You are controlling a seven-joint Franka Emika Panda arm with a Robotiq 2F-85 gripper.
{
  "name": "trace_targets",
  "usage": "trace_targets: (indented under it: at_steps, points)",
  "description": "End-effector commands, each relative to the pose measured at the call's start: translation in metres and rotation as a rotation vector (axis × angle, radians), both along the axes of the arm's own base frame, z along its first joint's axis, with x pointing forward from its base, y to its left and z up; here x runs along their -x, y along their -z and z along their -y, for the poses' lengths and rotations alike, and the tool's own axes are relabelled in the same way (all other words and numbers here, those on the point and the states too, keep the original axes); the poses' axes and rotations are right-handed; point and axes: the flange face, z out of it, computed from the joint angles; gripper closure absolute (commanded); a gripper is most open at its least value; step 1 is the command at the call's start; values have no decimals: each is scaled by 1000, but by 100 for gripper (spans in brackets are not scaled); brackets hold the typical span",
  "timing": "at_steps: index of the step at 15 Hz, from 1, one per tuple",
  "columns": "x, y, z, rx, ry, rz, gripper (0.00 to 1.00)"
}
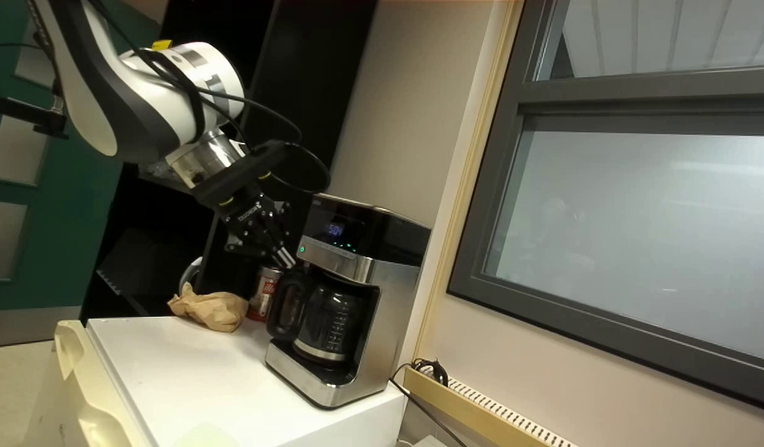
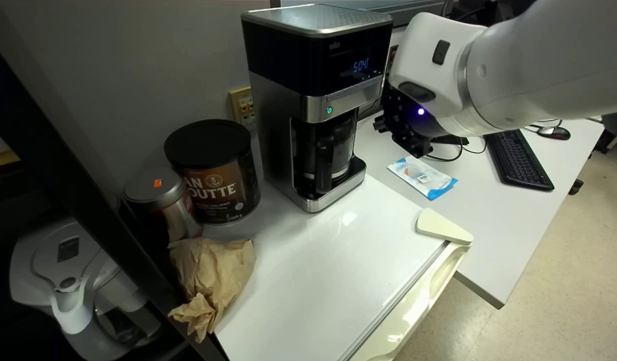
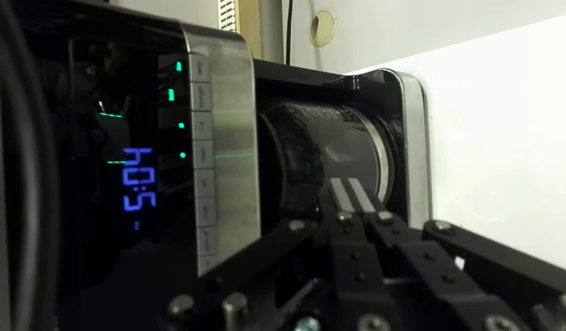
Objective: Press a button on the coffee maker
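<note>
The coffee maker [image 1: 391, 316] stands upright on a white surface, black on top with silver sides. Its clock display [image 3: 139, 179] glows blue. Along the silver band, a row of small buttons [image 3: 202, 154] runs beside green lights in the wrist view. A green-lit round button [image 2: 329, 110] sits at the band's end. The dark carafe [image 1: 332, 320] is inside the machine. My gripper [image 3: 349, 183] is shut with nothing between its fingers. Seen in the wrist view, its tips overlap the carafe and lie off to the side of the button row; I cannot tell whether they touch anything.
A crumpled paper bag [image 2: 215, 276], a small can [image 2: 160, 200] and a big dark tub [image 2: 215, 170] are near the machine. A lower desk holds a blue-white packet [image 2: 422, 176] and a keyboard [image 2: 520, 159]. Behind the machine is a wall with a window [image 1: 630, 248].
</note>
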Motion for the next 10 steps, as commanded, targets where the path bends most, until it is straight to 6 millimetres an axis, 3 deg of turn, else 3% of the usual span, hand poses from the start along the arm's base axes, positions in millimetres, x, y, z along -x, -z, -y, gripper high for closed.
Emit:
trace_targets:
  at_steps: [1, 10]
  points:
    - [29, -8, -1, 76, -58, -26, 100]
    - [75, -10, 1, 311, -168, -2, 100]
